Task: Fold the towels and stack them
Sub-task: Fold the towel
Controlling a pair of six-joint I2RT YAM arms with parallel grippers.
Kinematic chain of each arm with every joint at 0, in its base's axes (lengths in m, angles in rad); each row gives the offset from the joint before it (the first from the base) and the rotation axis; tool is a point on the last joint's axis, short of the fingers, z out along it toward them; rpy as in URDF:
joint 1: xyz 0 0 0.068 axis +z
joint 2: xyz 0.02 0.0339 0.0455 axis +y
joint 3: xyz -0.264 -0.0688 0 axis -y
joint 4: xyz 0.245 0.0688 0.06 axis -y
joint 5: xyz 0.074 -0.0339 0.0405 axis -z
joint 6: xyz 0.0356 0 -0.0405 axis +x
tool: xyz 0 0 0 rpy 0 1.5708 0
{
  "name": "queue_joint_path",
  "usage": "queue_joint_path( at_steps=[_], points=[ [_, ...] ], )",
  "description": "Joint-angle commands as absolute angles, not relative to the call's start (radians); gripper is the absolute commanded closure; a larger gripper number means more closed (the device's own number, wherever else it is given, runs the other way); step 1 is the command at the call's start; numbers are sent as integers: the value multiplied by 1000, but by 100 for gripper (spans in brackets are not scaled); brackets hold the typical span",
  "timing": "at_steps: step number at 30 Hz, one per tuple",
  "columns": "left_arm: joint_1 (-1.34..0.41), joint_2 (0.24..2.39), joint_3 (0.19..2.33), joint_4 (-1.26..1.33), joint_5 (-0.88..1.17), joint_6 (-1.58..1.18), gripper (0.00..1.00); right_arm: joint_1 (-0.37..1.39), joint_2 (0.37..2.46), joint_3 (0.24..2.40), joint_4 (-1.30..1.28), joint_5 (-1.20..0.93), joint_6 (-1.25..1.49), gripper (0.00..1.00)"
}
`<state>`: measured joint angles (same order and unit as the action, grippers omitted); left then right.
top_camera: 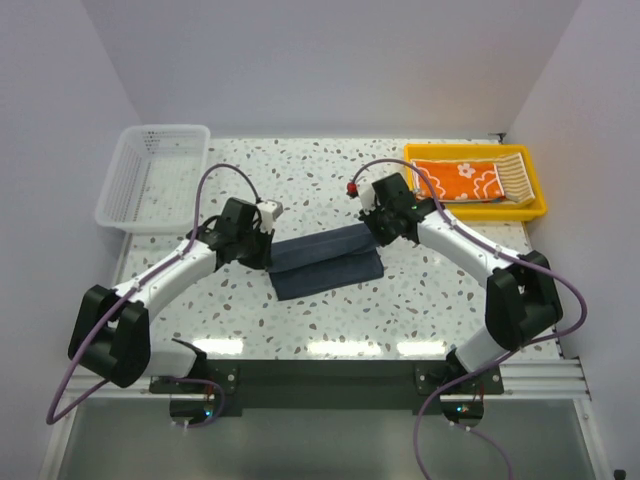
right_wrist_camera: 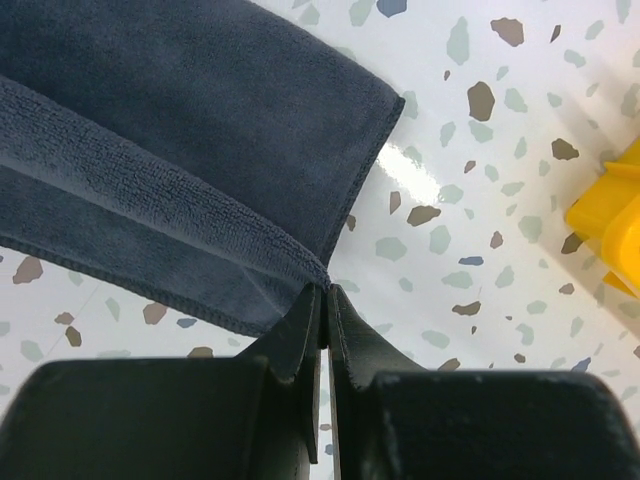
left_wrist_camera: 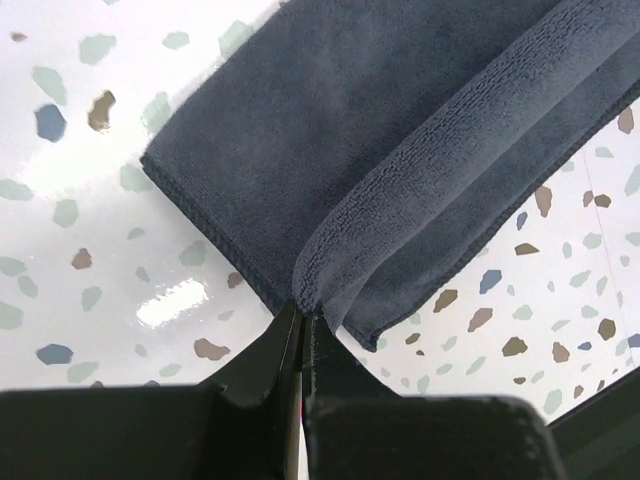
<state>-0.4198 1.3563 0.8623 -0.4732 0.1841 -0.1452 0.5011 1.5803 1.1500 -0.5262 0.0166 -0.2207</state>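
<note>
Mid-fold on the dark towel [top_camera: 327,262] at centre of the table [top_camera: 430,290], left jaws and right jaws clenched on its lifted corners, orange towel [top_camera: 458,181] and striped towel [top_camera: 512,172] seemingly done, in the tray [top_camera: 536,205] at two o'clock.

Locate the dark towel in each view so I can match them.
Top external: towel at the picture's centre.
Left wrist: towel fills the upper middle and right.
Right wrist: towel fills the upper left.
Shared landmark: the speckled tabletop.
</note>
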Motion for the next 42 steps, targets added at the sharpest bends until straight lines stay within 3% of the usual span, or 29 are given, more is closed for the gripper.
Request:
queue_joint_path(
  at_steps=[1,13,20,22,25,28,33,37,42],
  points=[
    [-439,1319,803,-457,219,-201,100,508,1545,1123,-525,15,-195,95],
    [-471,1365,743,-431,256,-288,98,508,1612,1055,-509,-47,-92,91],
    [-479,1315,677,-422,314,-321,71,509,1574,1037,-552,-123,-78,80],
    [-479,1272,670,-433,324,-330,61,512,1560,1038,-598,-173,-78,69],
    [-479,1203,679,-454,368,-357,36,518,1507,1025,-653,-222,-69,57],
    [-479,1125,699,-482,393,-380,29,520,1424,1008,-661,-250,-34,49],
    [-479,1083,779,-491,361,-411,31,520,1355,1006,-569,-235,83,49],
    [-485,1156,831,-430,385,-442,45,520,1405,982,-422,-215,182,56],
    [-526,1264,769,-330,359,-475,53,520,1488,930,-306,-177,227,62]
  ],
)
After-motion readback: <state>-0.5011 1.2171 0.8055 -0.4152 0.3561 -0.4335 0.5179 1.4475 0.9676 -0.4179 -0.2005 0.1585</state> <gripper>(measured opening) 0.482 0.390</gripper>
